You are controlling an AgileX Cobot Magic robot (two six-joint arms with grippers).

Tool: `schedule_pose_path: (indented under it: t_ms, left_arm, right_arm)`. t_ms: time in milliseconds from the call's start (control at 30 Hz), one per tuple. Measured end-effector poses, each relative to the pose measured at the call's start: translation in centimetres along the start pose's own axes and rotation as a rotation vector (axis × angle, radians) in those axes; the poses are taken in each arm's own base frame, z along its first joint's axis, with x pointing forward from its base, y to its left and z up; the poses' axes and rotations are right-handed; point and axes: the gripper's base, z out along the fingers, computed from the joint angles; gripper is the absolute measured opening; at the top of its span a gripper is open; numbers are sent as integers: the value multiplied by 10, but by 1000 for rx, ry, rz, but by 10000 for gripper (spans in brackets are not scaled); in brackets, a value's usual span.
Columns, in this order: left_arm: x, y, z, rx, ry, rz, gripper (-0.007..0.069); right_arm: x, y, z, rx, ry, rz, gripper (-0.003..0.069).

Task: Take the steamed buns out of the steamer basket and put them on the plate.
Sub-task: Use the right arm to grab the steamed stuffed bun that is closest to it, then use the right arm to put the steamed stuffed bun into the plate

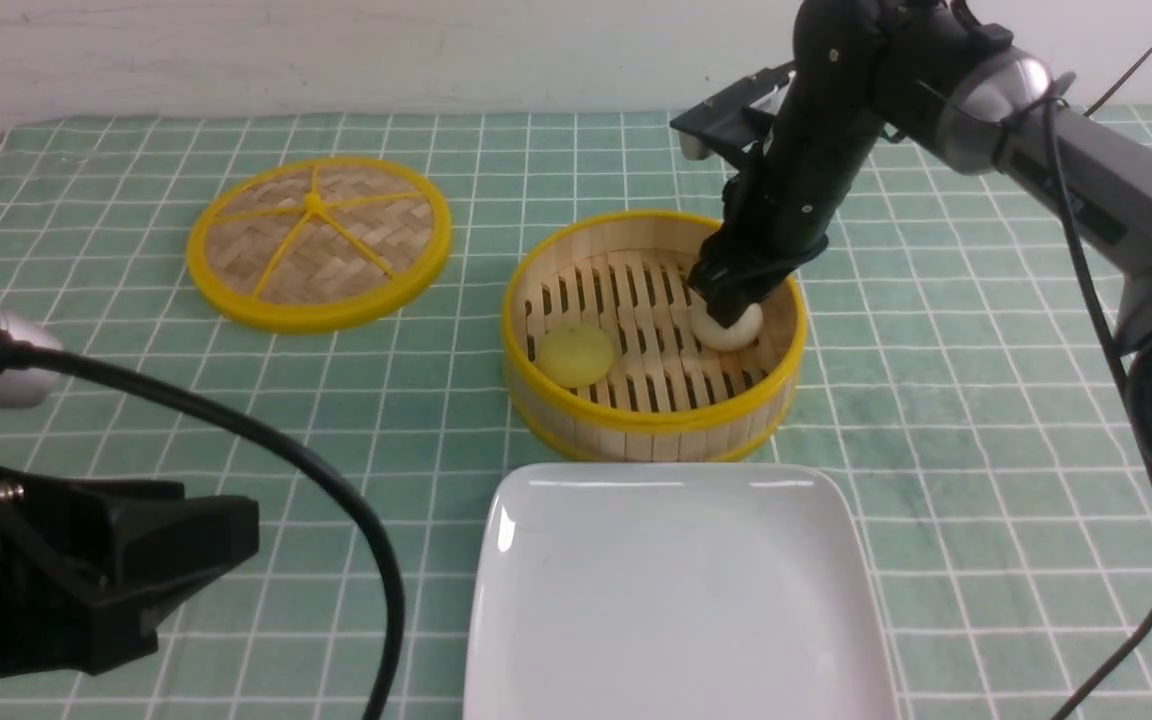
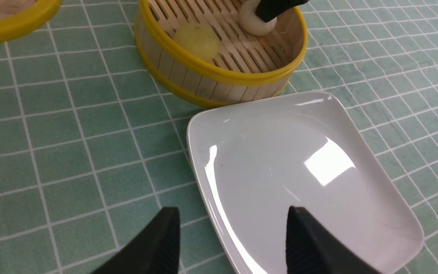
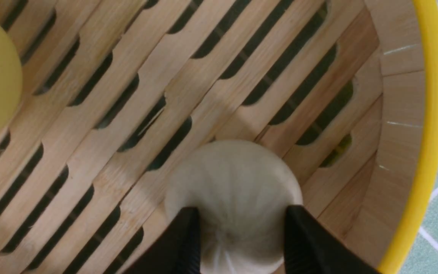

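Observation:
The steamer basket (image 1: 651, 420) stands mid-table with both steamed buns on its slatted floor. The pale yellow bun (image 1: 576, 353) lies at its left side, untouched. My right gripper (image 1: 726, 305) reaches down into the basket's right side, its fingers pressed on both flanks of the off-white bun (image 1: 733, 332). The right wrist view shows that bun (image 3: 234, 182) pinched inside the gripper (image 3: 242, 208), still resting on the slats. The white plate (image 1: 676, 600) sits just in front of the basket, with nothing on it. My left gripper (image 2: 232, 209) hovers open well to the left of the plate.
The flat woven lid (image 1: 319, 240) with yellow rim lies at the back left on the green checked cloth. The basket wall (image 3: 428, 114) rises close beside the right fingers. A black cable (image 1: 336, 480) loops from the left arm near the plate.

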Motion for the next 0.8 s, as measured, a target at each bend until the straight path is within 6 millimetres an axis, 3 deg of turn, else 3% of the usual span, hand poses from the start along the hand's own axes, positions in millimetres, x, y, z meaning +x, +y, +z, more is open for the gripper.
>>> schedule_pose_path:
  t_ms: [133, 300, 467, 633, 800]
  left_arm:
    - [0, 0, 0, 0, 0, 0, 398]
    - [0, 0, 0, -1, -1, 0, 398]
    - [0, 0, 0, -3, -2, 1, 398]
    - [0, 0, 0, -4, -1, 2, 398]
    - [-1, 2, 0, -19, -14, 3, 398]
  right_arm:
    - [0, 0, 1, 0, 0, 0, 198]
    - [0, 0, 1, 0, -1, -27, 31]
    - [-8, 0, -17, 18, -50, -64, 25]
    - [-22, 5, -80, 69, -205, -49, 25]
    - [-21, 20, -164, 92, -378, 0, 25]
